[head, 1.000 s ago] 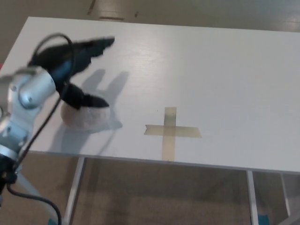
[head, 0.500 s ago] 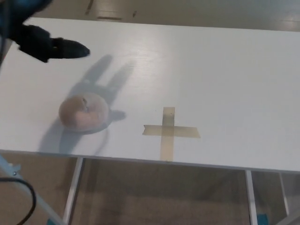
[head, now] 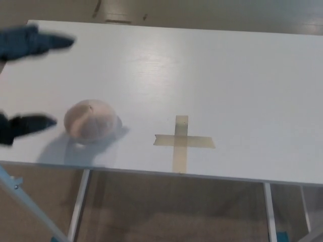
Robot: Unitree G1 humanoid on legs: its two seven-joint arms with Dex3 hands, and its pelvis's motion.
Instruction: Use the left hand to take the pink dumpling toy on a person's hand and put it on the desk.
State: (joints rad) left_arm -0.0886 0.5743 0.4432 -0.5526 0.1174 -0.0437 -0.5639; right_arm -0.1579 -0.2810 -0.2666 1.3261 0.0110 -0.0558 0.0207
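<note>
Pink dumpling toy (head: 92, 120) sits on table (head: 227, 75), just right of left robot hand (head: 25, 80), fingers (head: 35, 122) spread, not touching.

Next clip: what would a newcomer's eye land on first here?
Probably the rounded pale pink dumpling toy, sitting alone near the front left edge of the white desk. Next, the cross of tan tape to its right. At the far left edge the blurred black left robot hand shows fingers spread apart, off the toy.
</note>
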